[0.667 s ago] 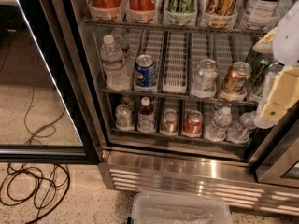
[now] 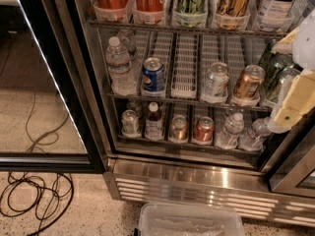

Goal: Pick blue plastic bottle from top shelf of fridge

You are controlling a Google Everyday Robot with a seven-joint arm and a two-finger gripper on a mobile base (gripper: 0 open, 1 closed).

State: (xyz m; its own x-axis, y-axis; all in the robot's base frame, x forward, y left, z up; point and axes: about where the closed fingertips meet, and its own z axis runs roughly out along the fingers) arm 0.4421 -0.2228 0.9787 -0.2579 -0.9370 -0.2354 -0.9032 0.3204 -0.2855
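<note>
The blue plastic bottle (image 2: 278, 0) stands at the right end of the top shelf (image 2: 197, 29) of the fridge (image 2: 206, 181). Only its lower part shows, with a white-to-pale-blue label and dark lettering; its cap is cut off by the top edge. Orange, green and gold drinks stand in the translucent cups to its left. My gripper (image 2: 294, 101), cream and white, is at the right edge in front of the middle rack. It is below the bottle and a little to its right, apart from it.
The glass door with its black frame (image 2: 49, 82) stands open at the left. The middle rack holds a water bottle (image 2: 119, 65), a blue can (image 2: 153, 75) and other cans. A small brown bottle (image 2: 154, 122) is on the lower rack. Cables (image 2: 34, 195) and a clear bin (image 2: 189, 220) lie on the floor.
</note>
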